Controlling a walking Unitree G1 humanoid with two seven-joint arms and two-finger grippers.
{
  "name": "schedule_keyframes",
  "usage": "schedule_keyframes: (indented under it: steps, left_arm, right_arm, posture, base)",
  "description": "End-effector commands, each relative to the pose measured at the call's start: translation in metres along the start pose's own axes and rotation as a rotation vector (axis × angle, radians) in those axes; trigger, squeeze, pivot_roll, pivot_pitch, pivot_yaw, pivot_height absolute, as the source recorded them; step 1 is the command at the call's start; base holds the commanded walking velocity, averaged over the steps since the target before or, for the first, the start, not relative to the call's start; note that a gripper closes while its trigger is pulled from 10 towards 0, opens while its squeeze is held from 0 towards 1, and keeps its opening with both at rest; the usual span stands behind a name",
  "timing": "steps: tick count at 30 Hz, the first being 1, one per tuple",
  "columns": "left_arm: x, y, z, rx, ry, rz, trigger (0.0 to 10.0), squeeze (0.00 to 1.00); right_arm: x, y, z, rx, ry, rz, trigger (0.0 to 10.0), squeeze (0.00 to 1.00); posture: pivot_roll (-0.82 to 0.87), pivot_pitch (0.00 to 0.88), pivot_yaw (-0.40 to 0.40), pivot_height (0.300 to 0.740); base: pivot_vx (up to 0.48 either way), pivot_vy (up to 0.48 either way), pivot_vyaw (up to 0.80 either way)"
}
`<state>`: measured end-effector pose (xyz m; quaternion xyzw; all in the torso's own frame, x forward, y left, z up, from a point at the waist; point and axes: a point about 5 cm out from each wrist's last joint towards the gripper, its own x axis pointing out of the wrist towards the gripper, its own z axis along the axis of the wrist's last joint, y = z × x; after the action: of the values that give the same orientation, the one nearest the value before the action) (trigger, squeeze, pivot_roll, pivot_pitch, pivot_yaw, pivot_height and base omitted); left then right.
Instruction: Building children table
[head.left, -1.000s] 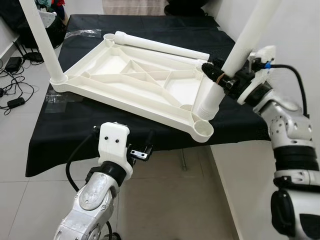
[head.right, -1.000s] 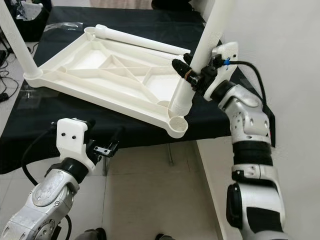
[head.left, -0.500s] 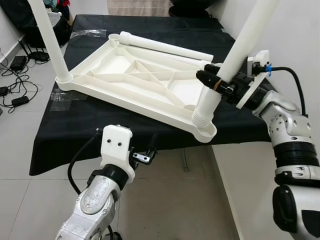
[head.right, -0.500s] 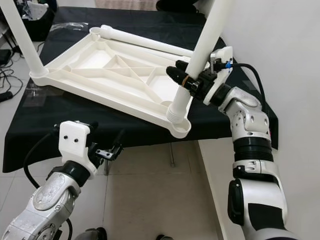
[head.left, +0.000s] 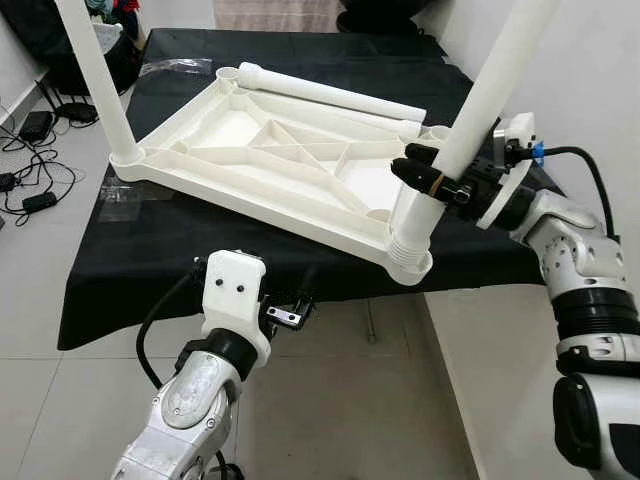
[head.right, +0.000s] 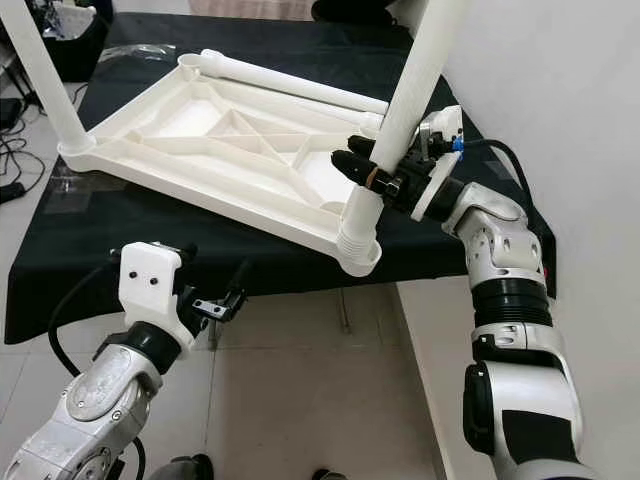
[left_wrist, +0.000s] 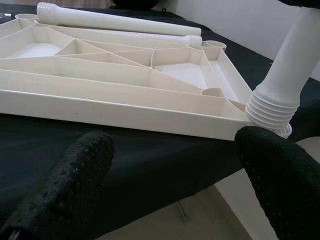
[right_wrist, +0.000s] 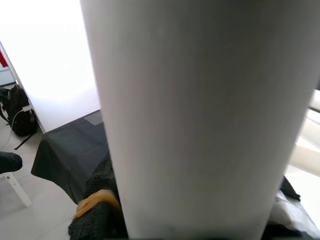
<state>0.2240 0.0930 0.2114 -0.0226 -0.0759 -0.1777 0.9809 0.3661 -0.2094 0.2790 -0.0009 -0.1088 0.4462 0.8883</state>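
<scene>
The white plastic table top (head.left: 270, 160) lies upside down on a black-covered table (head.left: 150, 260). One white leg (head.left: 100, 90) stands in its near-left corner socket. My right gripper (head.left: 437, 180) is shut on a second leg (head.left: 480, 90), which leans slightly; its ribbed end (head.left: 408, 245) sits in the near-right corner socket. In the right wrist view this leg (right_wrist: 200, 115) is pressed against the black fingers (right_wrist: 97, 210). A third leg (head.left: 330, 92) lies loose along the far rim. My left gripper (left_wrist: 170, 165) hangs open below the table's front edge, facing the table top's rim.
The black cloth hangs over the front edge. Cables (head.left: 25, 180) trail on the tiled floor at the left, and clear plastic wrap (head.left: 165, 68) lies at the back of the table. A white wall (head.left: 590, 70) stands close on the right.
The held leg's ribbed end has moved from beside the corner down into the near-right socket, and my right gripper has shifted with it. The left arm has stayed still.
</scene>
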Motion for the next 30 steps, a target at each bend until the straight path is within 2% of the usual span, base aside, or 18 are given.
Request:
schedule_keyframes:
  steps: [1, 30]
  left_arm:
    - [-0.001, -0.003, 0.001, -0.005, 0.002, -0.008, 10.0, 0.0]
    - [0.001, -0.001, 0.002, 0.001, 0.001, -0.012, 10.0, 0.0]
  right_arm:
    - [-0.009, -0.004, -0.001, -0.021, 0.011, -0.011, 10.0, 0.0]
    - [-0.019, -0.004, -0.018, -0.043, 0.099, -0.005, 10.0, 0.0]
  posture:
    - [0.14, 0.205, -0.096, 0.74]
    - [0.14, 0.22, -0.088, 0.74]
  base:
    - [0.0, 0.0, 0.0]
    - [0.0, 0.0, 0.0]
